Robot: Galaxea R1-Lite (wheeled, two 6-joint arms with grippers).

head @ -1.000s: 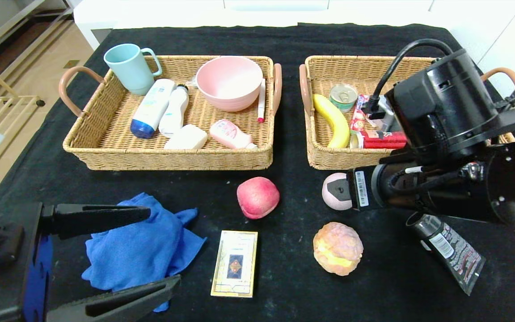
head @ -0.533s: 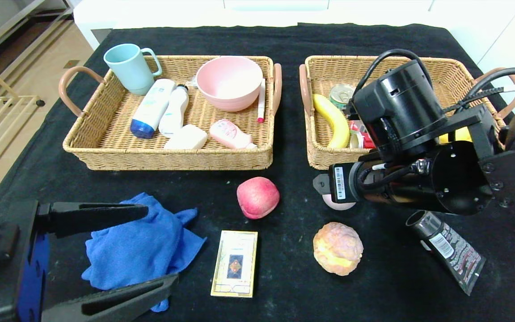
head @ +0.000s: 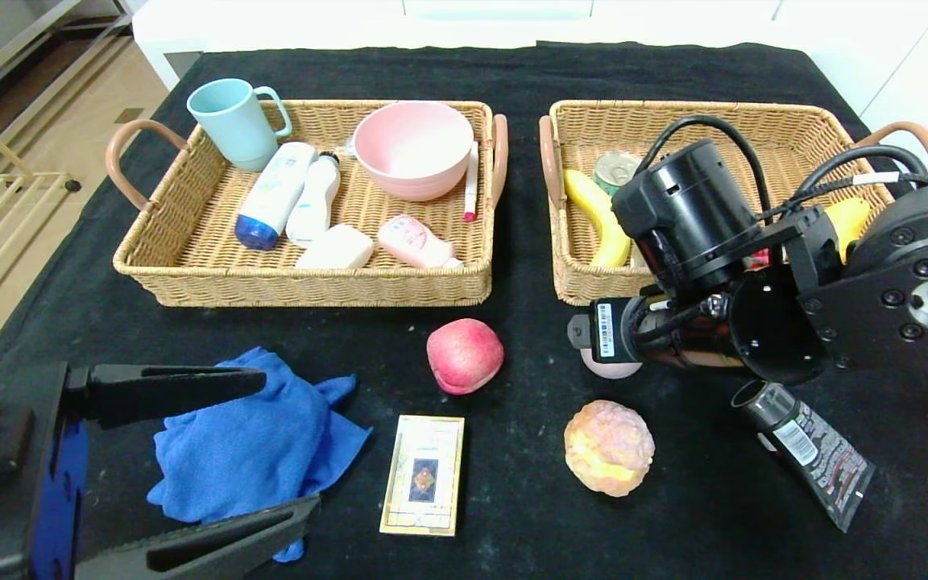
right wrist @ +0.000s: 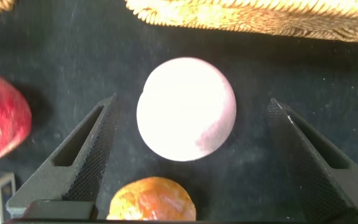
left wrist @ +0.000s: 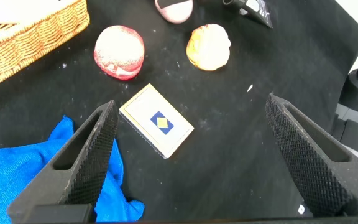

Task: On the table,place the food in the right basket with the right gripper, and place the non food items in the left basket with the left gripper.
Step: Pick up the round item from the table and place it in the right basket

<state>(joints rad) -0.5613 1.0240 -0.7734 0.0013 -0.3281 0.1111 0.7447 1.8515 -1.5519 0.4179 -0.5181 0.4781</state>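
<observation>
A pale pink round food item lies on the black table in front of the right basket; the head view shows only its lower edge under my right arm. My right gripper is open and hangs above it, one finger on each side, not touching. A red peach and a cream puff lie nearby. My left gripper is open and empty, over the blue cloth and a card box.
A black tube lies at the right front. The left basket holds a cup, bowl, bottles and a pen. The right basket holds a banana, a can and snack packs, partly hidden by my right arm.
My right arm has swung left and down from over the right basket, and its gripper now hangs over the pink round item. The left arm and the objects have not moved.
</observation>
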